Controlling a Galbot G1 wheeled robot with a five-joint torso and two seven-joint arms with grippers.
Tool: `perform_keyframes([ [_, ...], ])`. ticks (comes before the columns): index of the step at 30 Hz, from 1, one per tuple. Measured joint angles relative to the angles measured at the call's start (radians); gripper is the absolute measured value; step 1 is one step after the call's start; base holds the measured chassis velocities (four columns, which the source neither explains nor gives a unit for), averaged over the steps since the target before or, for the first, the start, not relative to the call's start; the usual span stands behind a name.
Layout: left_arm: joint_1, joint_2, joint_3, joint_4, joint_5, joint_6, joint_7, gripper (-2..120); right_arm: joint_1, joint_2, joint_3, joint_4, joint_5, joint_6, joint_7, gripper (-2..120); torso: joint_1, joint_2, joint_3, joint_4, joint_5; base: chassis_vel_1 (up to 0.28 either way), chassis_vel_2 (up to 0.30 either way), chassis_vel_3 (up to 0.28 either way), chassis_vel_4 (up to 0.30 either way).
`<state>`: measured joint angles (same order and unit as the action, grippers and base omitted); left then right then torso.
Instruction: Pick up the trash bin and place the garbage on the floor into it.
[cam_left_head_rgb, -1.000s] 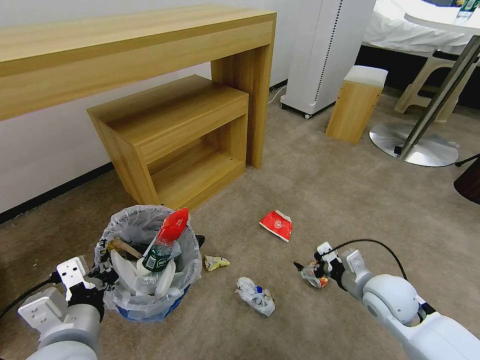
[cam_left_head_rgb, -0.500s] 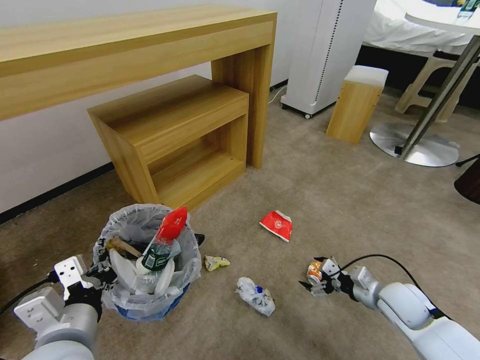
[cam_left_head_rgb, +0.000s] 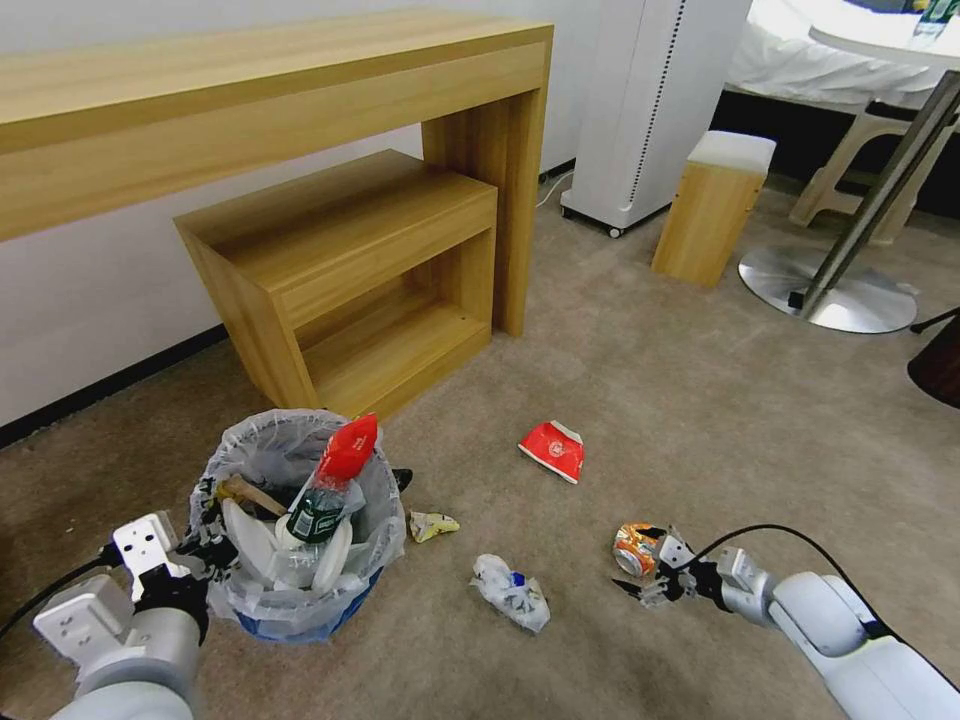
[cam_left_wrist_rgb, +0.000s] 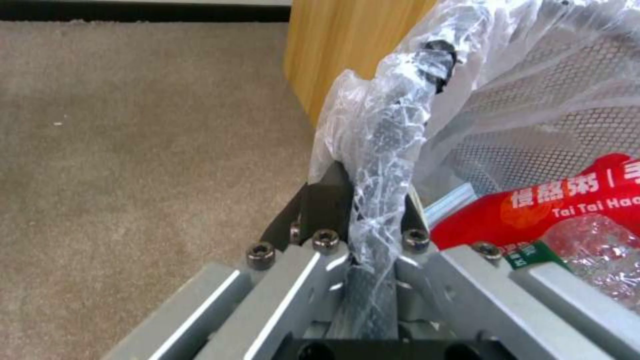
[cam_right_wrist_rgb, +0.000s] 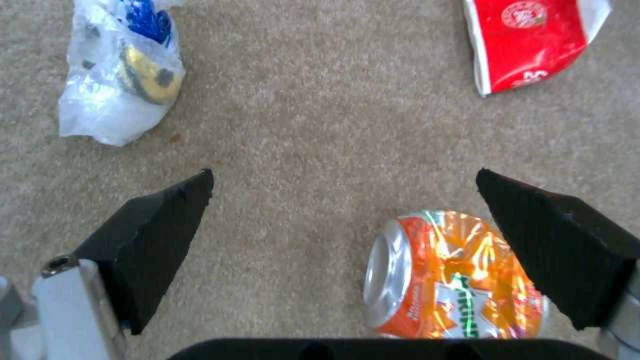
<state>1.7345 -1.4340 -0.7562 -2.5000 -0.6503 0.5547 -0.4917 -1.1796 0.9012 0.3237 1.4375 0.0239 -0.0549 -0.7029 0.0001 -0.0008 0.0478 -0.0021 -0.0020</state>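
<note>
On the beige floor (cam_left_head_rgb: 700, 400), low at the robot's right, the right gripper (cam_left_head_rgb: 648, 575) sits spread wide with nothing held, its black fingers (cam_right_wrist_rgb: 157, 235) on either side of a crushed orange can (cam_right_wrist_rgb: 453, 280) that lies on its side near the one finger rather than centred. The left gripper (cam_left_wrist_rgb: 360, 200) is clamped on the rim and plastic liner of the trash bin (cam_left_head_rgb: 300, 525), which holds a green-labelled bottle (cam_left_head_rgb: 312, 515), a red wrapper (cam_left_head_rgb: 347, 448) and white slippers (cam_left_head_rgb: 245, 535). A red cup (cam_left_head_rgb: 553, 450), a crumpled white bag (cam_left_head_rgb: 512, 592) and a small yellowish wrapper (cam_left_head_rgb: 432, 524) lie loose on the carpet. The step in hand looks like picking up the can; the next move likely calls for centring the can between the fingers before closing.
</note>
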Motion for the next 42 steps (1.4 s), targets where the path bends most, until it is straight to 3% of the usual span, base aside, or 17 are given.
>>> perform_keyframes([
  [7,0.003,-0.003,-0.005,0.000,0.001,-0.001,0.000,1,0.036,0.012,-0.004,-0.070,-0.033,0.007,-0.028,100,0.000,0.000,0.000,0.0000,0.0000,0.000,0.000,0.000,0.000],
  [15,0.003,-0.010,0.006,0.000,0.008,-0.002,0.000,1,0.053,0.026,0.022,-0.164,0.051,0.004,-0.046,100,0.000,0.000,0.000,-0.0001,-0.0001,0.000,0.000,0.000,0.000],
  [24,0.007,-0.011,0.010,0.000,0.014,-0.004,0.001,1,0.091,0.069,0.024,-0.260,0.055,0.022,-0.032,98,0.000,0.000,0.000,0.0000,0.0000,0.000,0.000,0.000,0.000],
  [28,0.008,-0.009,0.007,0.000,0.014,-0.005,0.001,1,0.101,0.088,0.018,-0.278,0.047,0.022,-0.023,92,0.000,0.000,0.000,0.0000,0.0000,0.000,0.000,0.000,0.000],
  [34,0.005,-0.003,0.001,0.001,0.009,-0.005,0.002,1,0.122,0.111,0.014,-0.306,0.016,0.017,-0.011,69,0.000,0.000,0.000,0.0000,0.0000,0.000,0.000,0.000,0.000],
  [42,-0.002,0.003,0.001,0.014,0.005,-0.006,0.003,1,0.131,0.116,0.023,-0.336,-0.015,0.015,-0.013,56,0.000,0.000,0.000,-0.0001,-0.0001,0.000,0.000,0.000,0.000],
])
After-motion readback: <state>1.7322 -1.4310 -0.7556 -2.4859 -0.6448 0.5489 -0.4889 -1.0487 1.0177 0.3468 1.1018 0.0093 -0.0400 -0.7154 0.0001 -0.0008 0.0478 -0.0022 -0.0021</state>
